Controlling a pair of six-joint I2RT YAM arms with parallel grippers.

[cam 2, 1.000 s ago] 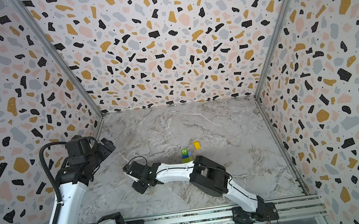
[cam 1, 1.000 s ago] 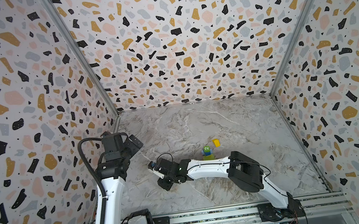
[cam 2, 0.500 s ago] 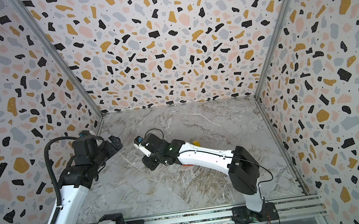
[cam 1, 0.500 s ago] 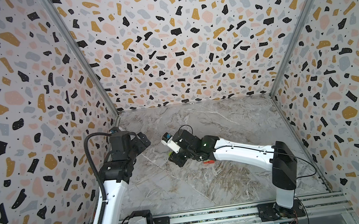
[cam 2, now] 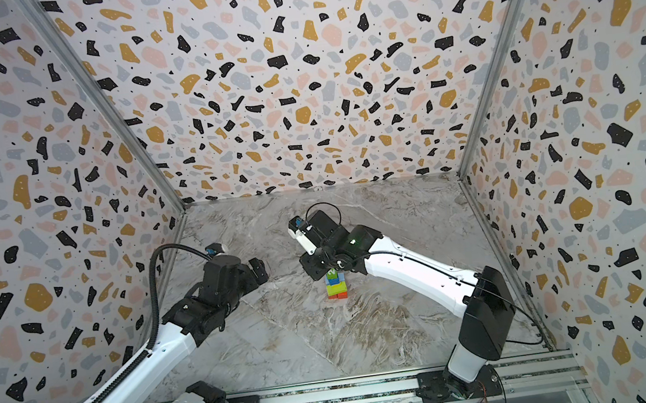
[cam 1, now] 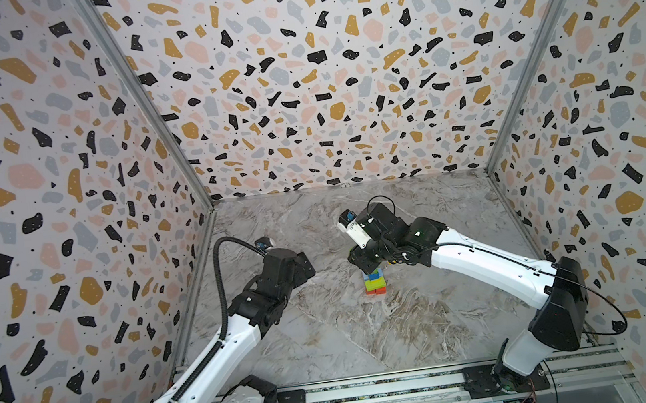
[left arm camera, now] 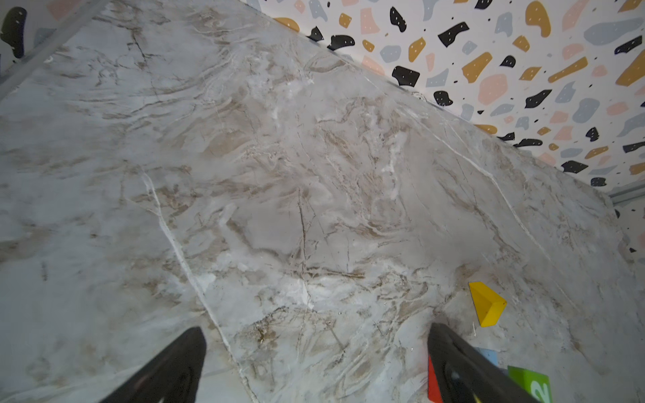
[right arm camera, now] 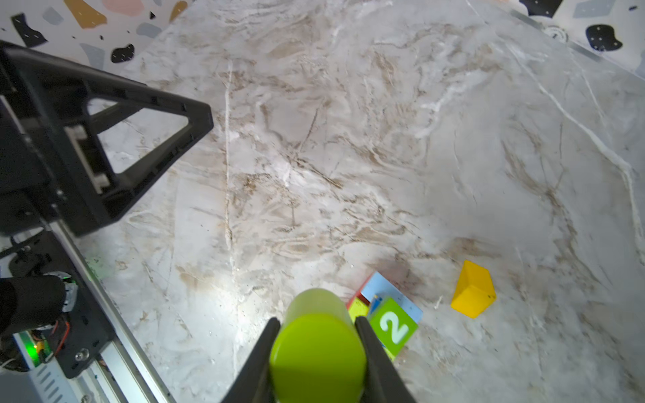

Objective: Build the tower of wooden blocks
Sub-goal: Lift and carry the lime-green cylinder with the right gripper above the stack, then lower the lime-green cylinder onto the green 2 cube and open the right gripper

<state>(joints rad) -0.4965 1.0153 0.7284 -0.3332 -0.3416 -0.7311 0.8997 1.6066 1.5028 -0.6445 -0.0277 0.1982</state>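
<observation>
One cylinder in right end effector

Left hand gapes wide; right hand grips closed.

There's wide, bare surface in front and to the left, easy to pass. Near the middle the wood block tower stands in the way. The right tool with its lime cylinder crowds the tower's top, and a yellow wedge lies near.
</observation>
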